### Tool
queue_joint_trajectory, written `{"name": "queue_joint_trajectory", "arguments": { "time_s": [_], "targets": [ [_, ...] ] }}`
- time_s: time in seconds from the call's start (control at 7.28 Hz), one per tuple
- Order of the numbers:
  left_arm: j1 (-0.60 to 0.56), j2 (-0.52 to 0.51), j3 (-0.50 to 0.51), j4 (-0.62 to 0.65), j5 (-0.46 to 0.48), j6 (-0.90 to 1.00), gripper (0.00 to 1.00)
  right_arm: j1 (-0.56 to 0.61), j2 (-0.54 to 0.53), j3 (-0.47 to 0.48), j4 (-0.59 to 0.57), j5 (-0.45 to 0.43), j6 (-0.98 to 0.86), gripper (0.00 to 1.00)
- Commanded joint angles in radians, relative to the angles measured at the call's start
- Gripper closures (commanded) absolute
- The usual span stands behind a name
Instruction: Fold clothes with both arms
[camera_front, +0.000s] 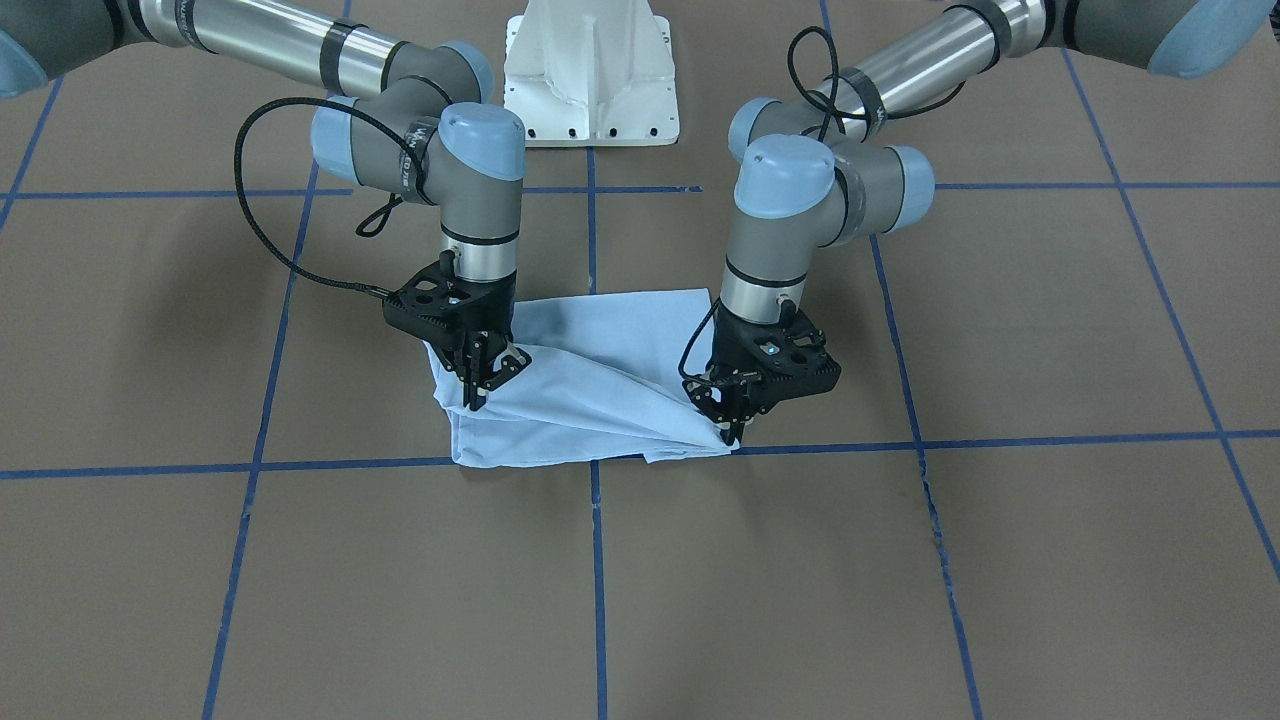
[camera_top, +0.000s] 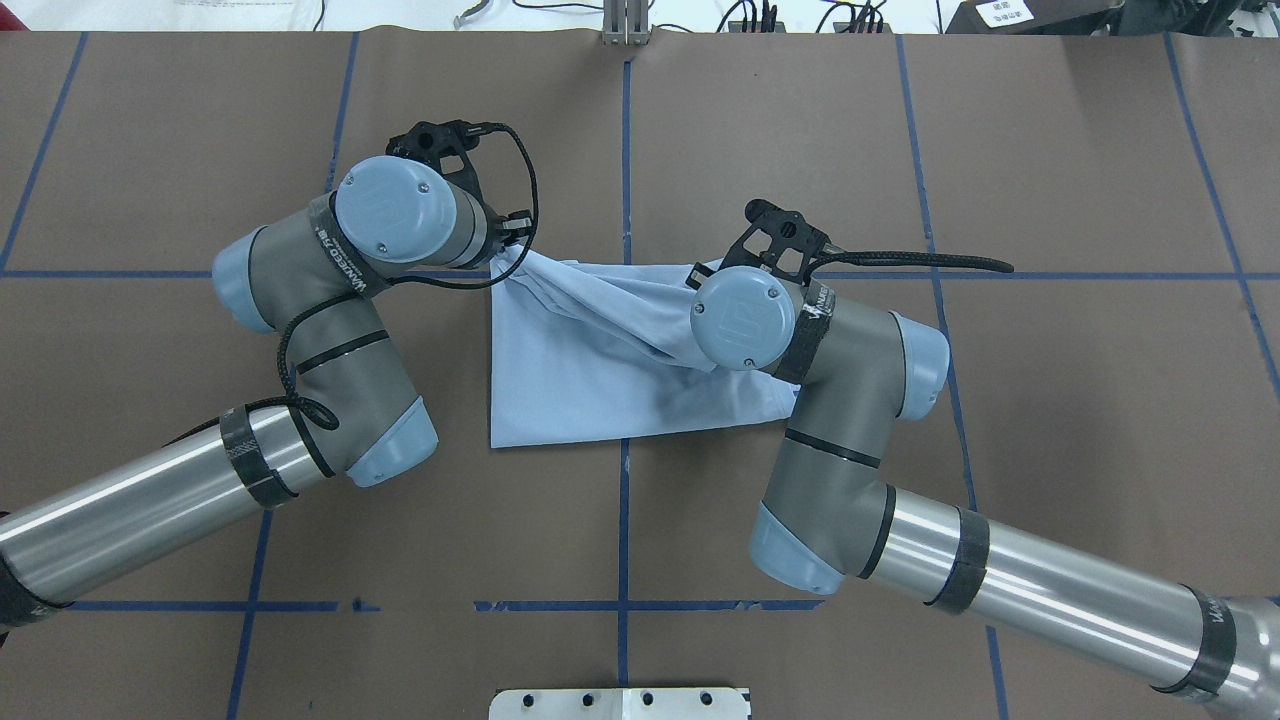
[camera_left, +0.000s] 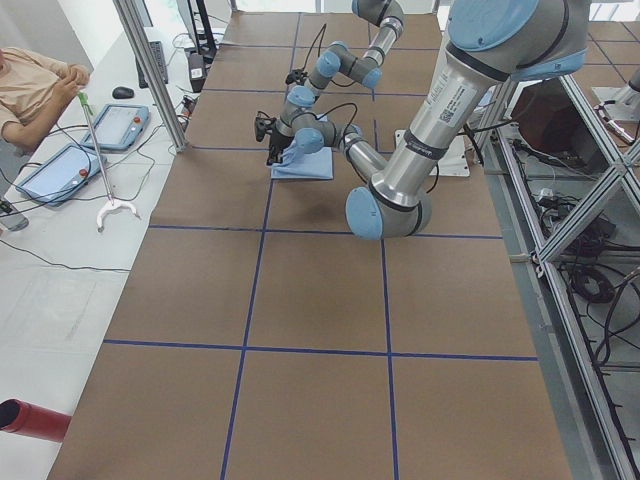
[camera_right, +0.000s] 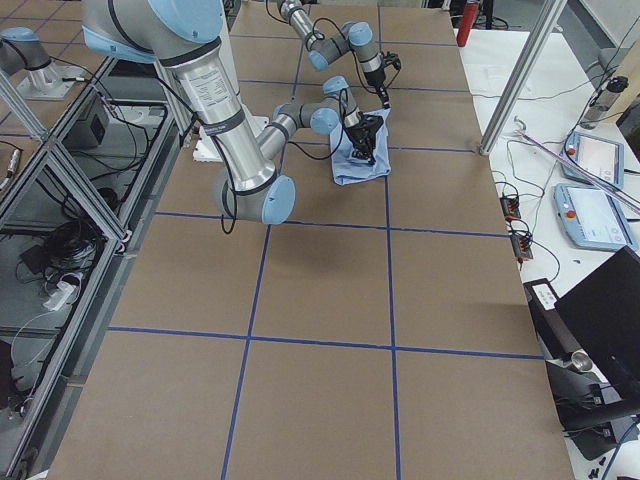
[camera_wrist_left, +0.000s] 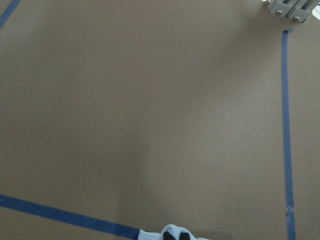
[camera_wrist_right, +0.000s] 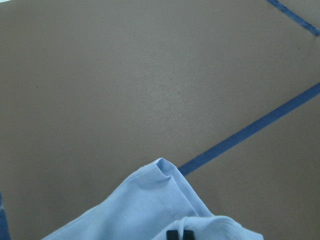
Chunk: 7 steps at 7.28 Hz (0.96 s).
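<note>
- Holding the two far corners now: my left gripper (camera_front: 735, 428) and right gripper (camera_front: 480, 392) are each closed on the T-shirt (camera_front: 590, 390).
- It lies mid-table (camera_front: 900, 580), already folded small, with the far edge lifted.
- I judge one fold is left.

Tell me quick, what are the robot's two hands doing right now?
Left gripper: closed, pinching one end of the light blue T-shirt.
Right gripper: closed, pinching the T-shirt's other end.

Light blue T-shirt (camera_front: 600, 350), brown table (camera_front: 900, 600), blue tape grid (camera_front: 597, 560).
</note>
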Motion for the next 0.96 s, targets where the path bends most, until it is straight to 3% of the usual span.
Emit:
{"name": "queue_joint_trajectory", "arguments": {
  "time_s": [0.0,0.14,0.27,0.41,0.55,0.82],
  "targets": [
    [0.001,-0.003,0.039,-0.014,0.0,0.025,1.0,0.003,0.001,-0.003,0.001,-0.003,-0.072,0.01],
    [0.004,0.003,0.039,-0.014,-0.001,0.059,0.33,0.007,0.002,0.002,0.005,0.0,-0.089,0.0],
    [0.0,0.008,0.026,-0.02,-0.006,0.115,0.0,0.024,0.005,0.012,0.005,0.003,-0.109,0.0],
    [-0.008,0.028,-0.037,-0.028,-0.013,0.161,0.0,0.042,0.013,0.038,0.005,0.062,-0.158,0.0],
    [-0.025,0.054,-0.075,-0.03,-0.08,0.209,0.0,0.042,0.031,0.057,0.0,0.088,-0.193,0.0],
    [-0.033,0.092,-0.131,-0.028,-0.107,0.211,0.0,-0.023,0.07,0.045,-0.009,0.064,-0.261,0.0]
  ]
}}
